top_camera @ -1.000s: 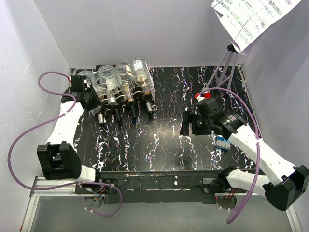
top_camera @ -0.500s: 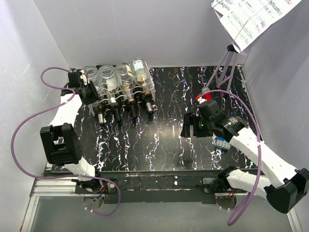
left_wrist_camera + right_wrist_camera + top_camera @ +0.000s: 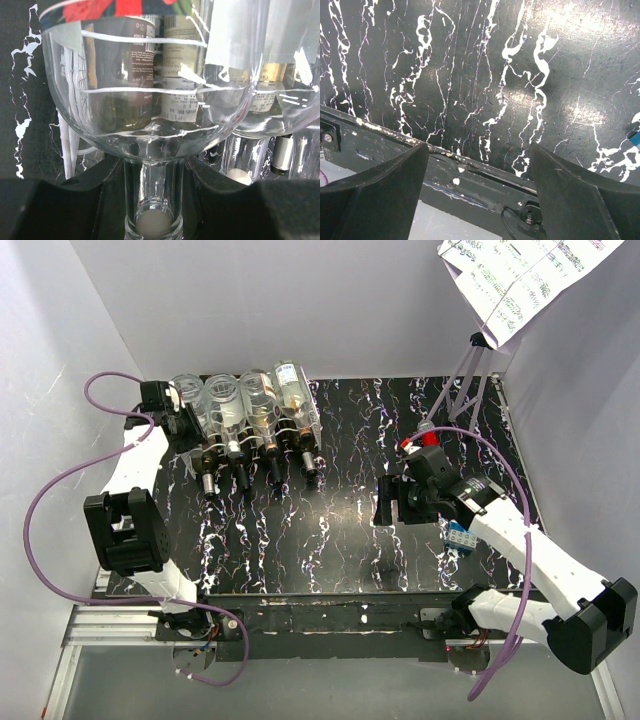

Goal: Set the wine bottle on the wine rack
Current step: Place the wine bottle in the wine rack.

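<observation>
My left gripper [image 3: 176, 424] [image 3: 152, 180] is shut on the neck of a clear glass wine bottle [image 3: 186, 393] [image 3: 135, 100] at the left end of the white wire wine rack [image 3: 297, 428] [image 3: 64, 146]. In the left wrist view the corked neck stands between both black fingers [image 3: 97, 190], and the round body fills the view above. I cannot tell whether the body rests in a cradle. Several other bottles [image 3: 258, 400] lie side by side on the rack, necks toward the arms. My right gripper [image 3: 386, 502] [image 3: 479, 185] is open over the black marbled table, holding nothing.
A small blue-and-white object [image 3: 460, 537] lies on the table beside the right arm. A tripod [image 3: 468, 380] with printed sheets [image 3: 520, 275] stands at the back right. White walls close in the table on three sides, and its front edge [image 3: 470, 160] runs under the right gripper.
The left arm has moved slightly back and down, keeping the held bottle's neck at the rack's left end. The right arm has shifted only slightly and stays open.
</observation>
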Controlling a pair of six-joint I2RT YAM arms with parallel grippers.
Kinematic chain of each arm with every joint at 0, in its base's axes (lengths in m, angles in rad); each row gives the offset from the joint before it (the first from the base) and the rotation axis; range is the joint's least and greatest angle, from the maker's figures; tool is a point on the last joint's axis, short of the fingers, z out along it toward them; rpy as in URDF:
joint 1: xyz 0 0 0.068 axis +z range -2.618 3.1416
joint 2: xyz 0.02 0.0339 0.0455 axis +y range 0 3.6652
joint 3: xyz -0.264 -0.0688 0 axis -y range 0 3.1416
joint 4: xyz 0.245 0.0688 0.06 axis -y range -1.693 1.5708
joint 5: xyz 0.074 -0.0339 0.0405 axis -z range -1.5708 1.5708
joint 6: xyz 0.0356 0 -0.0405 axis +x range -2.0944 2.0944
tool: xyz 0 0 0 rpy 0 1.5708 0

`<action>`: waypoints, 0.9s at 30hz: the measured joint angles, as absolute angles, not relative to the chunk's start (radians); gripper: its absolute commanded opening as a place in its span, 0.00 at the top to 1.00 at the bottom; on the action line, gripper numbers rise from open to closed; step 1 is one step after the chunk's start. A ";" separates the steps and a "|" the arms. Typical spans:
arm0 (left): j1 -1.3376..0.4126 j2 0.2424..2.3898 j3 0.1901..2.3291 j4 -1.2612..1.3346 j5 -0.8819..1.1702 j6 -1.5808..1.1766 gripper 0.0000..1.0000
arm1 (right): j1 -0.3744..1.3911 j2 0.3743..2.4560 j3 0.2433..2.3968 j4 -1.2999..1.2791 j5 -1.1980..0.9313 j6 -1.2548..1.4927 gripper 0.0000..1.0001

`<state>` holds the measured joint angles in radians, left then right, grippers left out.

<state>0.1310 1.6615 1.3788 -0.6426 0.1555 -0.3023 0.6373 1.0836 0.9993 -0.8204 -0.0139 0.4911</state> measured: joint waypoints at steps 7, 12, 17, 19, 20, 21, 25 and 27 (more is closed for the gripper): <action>0.131 1.665 1.383 -0.648 0.144 -0.282 0.65 | 0.637 1.088 0.999 -0.820 -0.023 0.491 0.11; 0.131 1.665 1.374 -0.616 0.127 -0.270 0.47 | 0.637 1.088 0.999 -0.820 -0.029 0.491 0.11; 0.131 1.663 1.374 -0.572 0.110 -0.280 0.27 | 0.637 1.088 0.999 -0.820 -0.033 0.492 0.11; 0.131 1.662 1.374 -0.559 0.102 -0.283 0.24 | 0.637 1.088 0.999 -0.820 -0.033 0.493 0.11; 0.131 1.662 1.374 -0.553 0.097 -0.287 0.23 | 0.637 1.088 0.999 -0.820 -0.033 0.493 0.11; 0.131 1.660 1.374 -0.551 0.095 -0.288 0.22 | 0.637 1.088 0.999 -0.820 -0.034 0.494 0.11; 0.129 1.647 1.374 -0.545 0.085 -0.288 0.12 | 0.637 1.088 0.999 -0.820 -0.034 0.495 0.12; 0.129 1.629 1.374 -0.545 0.082 -0.289 0.06 | 0.637 1.087 0.999 -0.820 -0.034 0.495 0.12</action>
<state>0.1291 1.6291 1.3735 -0.5449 0.0822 -0.2890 0.6369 1.0874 0.9993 -0.8196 -0.0338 0.4946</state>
